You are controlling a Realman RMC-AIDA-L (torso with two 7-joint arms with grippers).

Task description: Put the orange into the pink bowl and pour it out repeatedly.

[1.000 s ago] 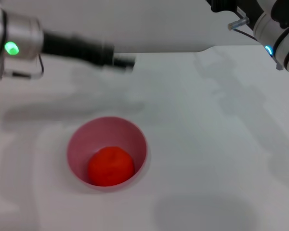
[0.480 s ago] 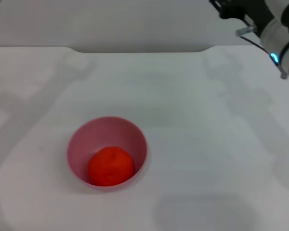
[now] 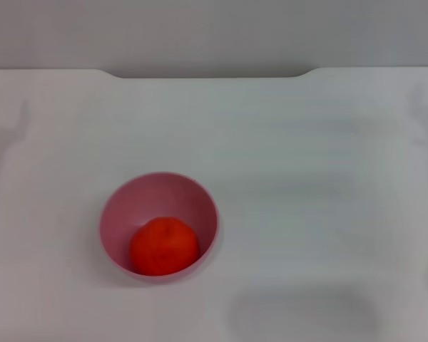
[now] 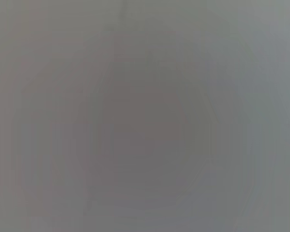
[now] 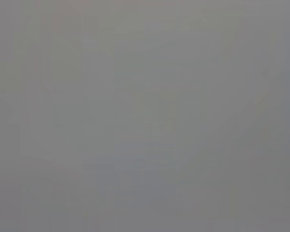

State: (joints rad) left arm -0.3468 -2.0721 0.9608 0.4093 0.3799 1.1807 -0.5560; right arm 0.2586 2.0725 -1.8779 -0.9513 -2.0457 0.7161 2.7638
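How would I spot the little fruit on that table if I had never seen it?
Start from the white table; the one thing standing on it is a round pink bowl, left of the middle and toward the near edge. The orange lies inside it against the near wall, bright orange-red, roundish and slightly lumpy.

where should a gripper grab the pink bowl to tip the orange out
Best guess: pinch the pink bowl at its rim on the far or right side, coming down from above, one finger inside the wall and one outside. The bowl stands upright with its mouth open upward, and the orange lies against the near wall, so the far rim is free. Neither gripper is in view.
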